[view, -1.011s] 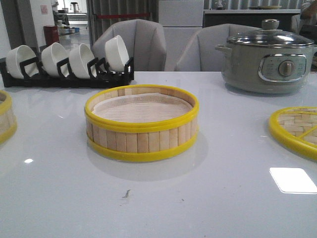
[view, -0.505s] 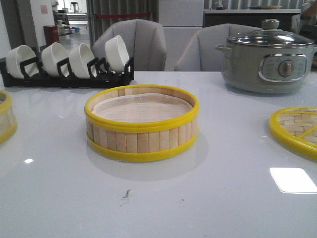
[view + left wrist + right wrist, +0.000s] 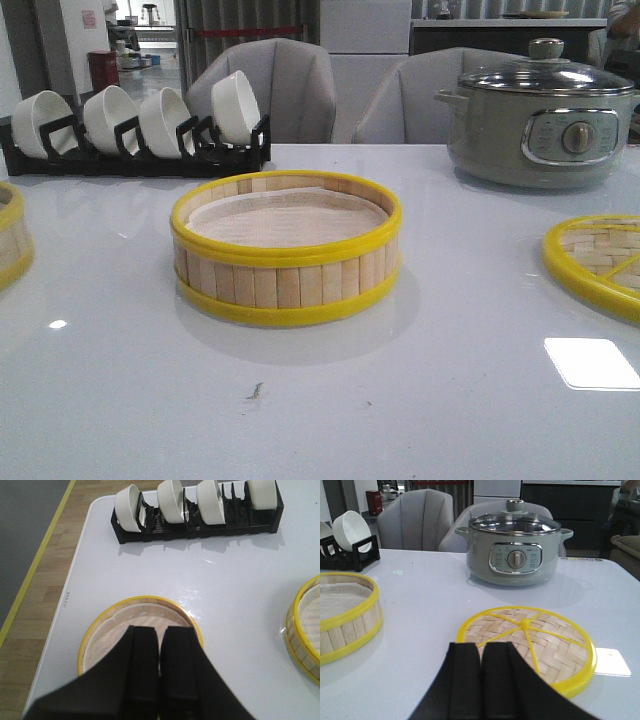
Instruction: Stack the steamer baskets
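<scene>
One steamer basket (image 3: 286, 248) with a white paper liner stands at the middle of the table. A second steamer basket (image 3: 8, 245) shows only partly at the far left edge. In the left wrist view that second basket (image 3: 112, 630) lies under my left gripper (image 3: 161, 635), which hangs above it, shut and empty. The middle basket (image 3: 304, 630) shows at that view's edge. My right gripper (image 3: 481, 650) is shut and empty, held over the near rim of the flat woven lid (image 3: 555, 645). The middle basket (image 3: 345, 610) is off to its left. Neither gripper shows in the front view.
A grey electric pot (image 3: 540, 120) with a glass lid stands at the back right. A black rack of white bowls (image 3: 135, 125) lines the back left. The woven lid (image 3: 600, 262) lies at the right edge. The table's left edge (image 3: 75, 580) is close to the left basket.
</scene>
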You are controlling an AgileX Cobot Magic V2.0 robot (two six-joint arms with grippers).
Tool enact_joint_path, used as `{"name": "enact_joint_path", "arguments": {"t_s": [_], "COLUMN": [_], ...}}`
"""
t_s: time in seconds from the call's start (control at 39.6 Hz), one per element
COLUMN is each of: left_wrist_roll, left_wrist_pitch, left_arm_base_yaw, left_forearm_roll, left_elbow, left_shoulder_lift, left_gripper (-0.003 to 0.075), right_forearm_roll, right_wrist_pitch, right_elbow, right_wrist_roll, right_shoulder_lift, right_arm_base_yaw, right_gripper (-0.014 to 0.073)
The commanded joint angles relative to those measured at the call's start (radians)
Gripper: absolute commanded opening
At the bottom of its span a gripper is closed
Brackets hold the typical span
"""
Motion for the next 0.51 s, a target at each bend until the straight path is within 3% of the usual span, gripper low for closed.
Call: {"name": "enact_joint_path", "arguments": {"t_s": [0.0, 0.48], "left_wrist_roll": [0.003, 0.003], "left_wrist_pitch": [-0.076, -0.076], "left_arm_base_yaw": [-0.001, -0.001], "left_forearm_roll": [0.010, 0.006], "left_elbow": [-0.038, -0.038], "left_shoulder_lift": [-0.014, -0.014], "left_gripper": [0.0083, 0.0083], "right_forearm_roll": [-0.011, -0.011], "right_wrist_pitch": [-0.090, -0.107], "right_elbow": [-0.014, -0.014], "right_wrist_roll": [-0.008, -0.008], "right_shoulder_lift": [-0.021, -0.021], "right_arm_base_yaw": [-0.008, -0.008], "right_gripper": [0.0048, 0.0048]}}
